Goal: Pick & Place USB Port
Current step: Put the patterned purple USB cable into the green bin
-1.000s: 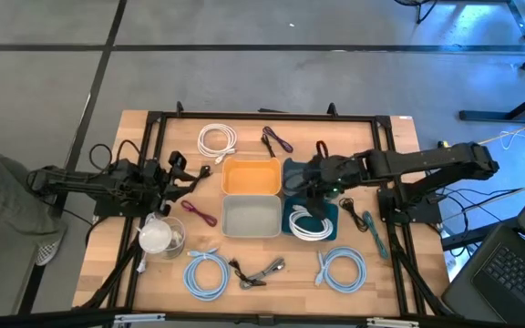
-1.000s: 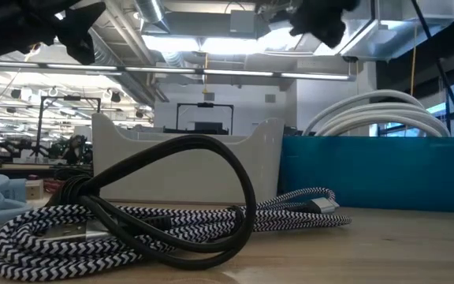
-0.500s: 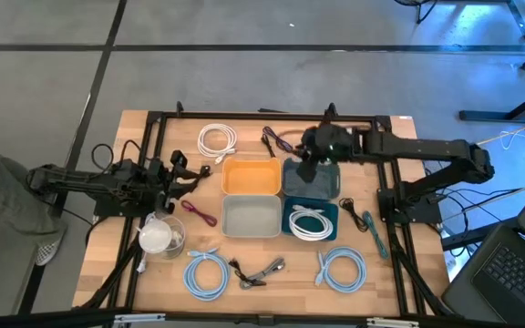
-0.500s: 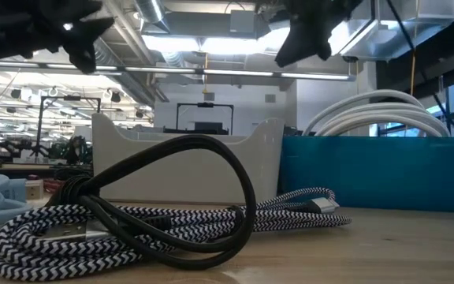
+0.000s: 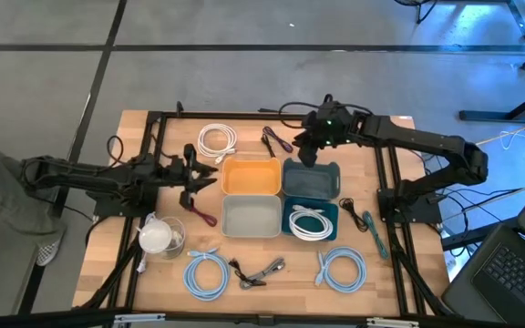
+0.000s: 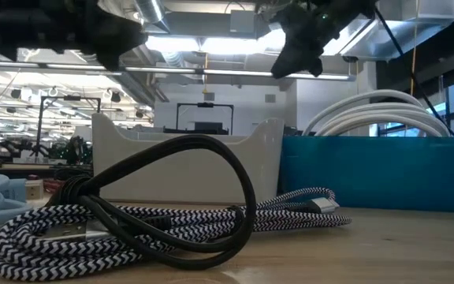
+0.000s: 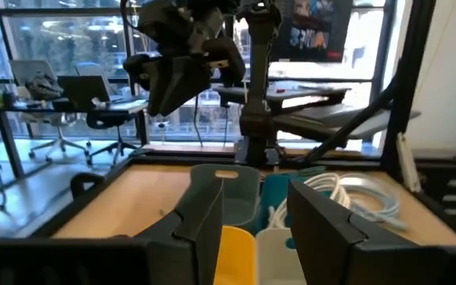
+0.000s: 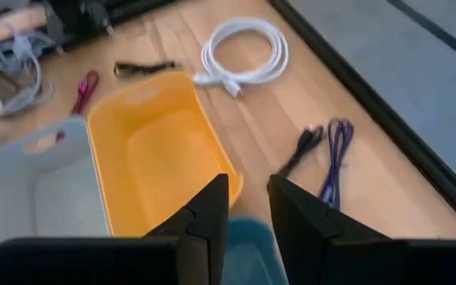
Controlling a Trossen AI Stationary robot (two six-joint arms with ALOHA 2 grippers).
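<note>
The right gripper (image 5: 306, 150) moved from above the dark teal bin (image 5: 312, 179) toward the purple cable (image 5: 277, 140). The left gripper (image 5: 204, 178) advanced toward the yellow bin (image 5: 251, 176).

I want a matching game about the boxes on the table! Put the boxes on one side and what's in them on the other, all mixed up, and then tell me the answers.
Boxes:
1. yellow bin
2. blue bin
3. grey bin

What is inside or above:
A. holds a coiled white cable
B. empty, between the yellow bin and the table's near edge
C. empty, with the left gripper hovering just beside it

Pairs: 1-C, 2-A, 3-B
</note>
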